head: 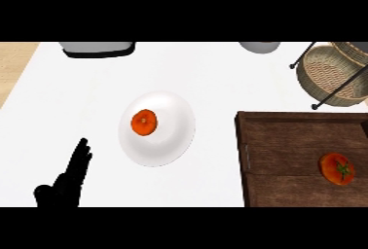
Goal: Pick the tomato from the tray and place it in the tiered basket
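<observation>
Left hand [63,187] rests wide open; round red tomato [336,168], green-stemmed, lies on the wooden tray [287,141].

Left hand [68,180] at lower left, fingers straight and raised, thumb out, resting

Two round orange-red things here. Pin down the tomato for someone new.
Find the dark wooden tray at lower right, below the wicker basket. The tomato lies near its right edge. Unlike the orange fruit on the white plate, it has a green stem.
</observation>
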